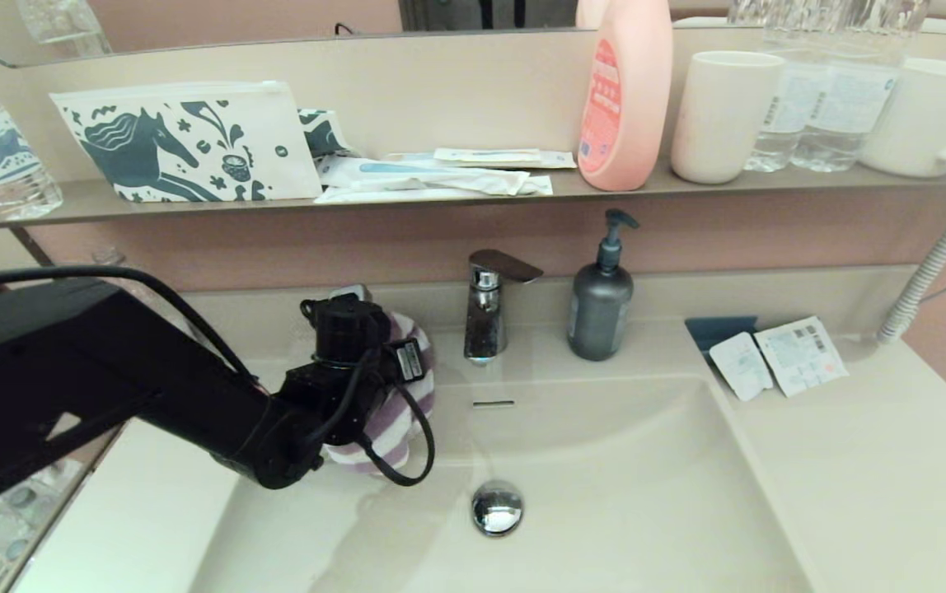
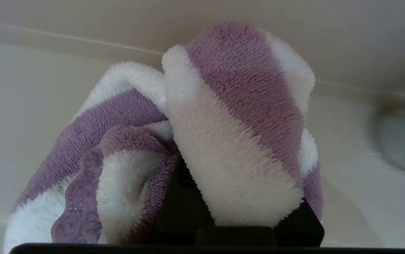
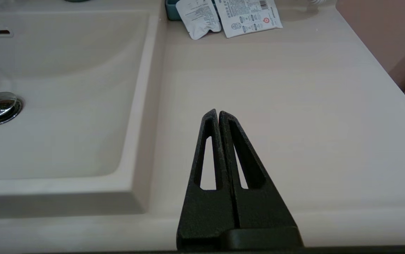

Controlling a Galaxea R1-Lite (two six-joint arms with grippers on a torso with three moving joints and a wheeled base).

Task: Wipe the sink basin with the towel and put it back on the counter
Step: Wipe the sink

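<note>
Down at the left side of the sink basin [image 1: 621,494], the towel [image 1: 397,412] hung bunched in purple and white folds from the left gripper [image 1: 374,395], close to the basin's left wall and back corner. From the left wrist view, the towel [image 2: 202,141] wrapped over and between the dark fingers, which were clamped on the cloth; whether it touched the basin surface could not be told. The chrome drain plug [image 1: 497,506] sat near the towel, toward the basin's middle, and the small overflow slot [image 1: 493,403] lay in the back wall below the faucet [image 1: 489,305]. A grey pump bottle [image 1: 601,301] stood just beside the faucet on the counter [image 1: 877,445]. Two white sachets [image 1: 778,358] lay on the counter at the basin's right back corner.

The right gripper [image 3: 218,114] hovered over the bare counter right of the basin, its two fingers pressed together with nothing between them.

On the shelf [image 1: 69,206] above rested a horse-print pouch [image 1: 184,144], a pink bottle [image 1: 625,91] and a white cup [image 1: 724,115].
</note>
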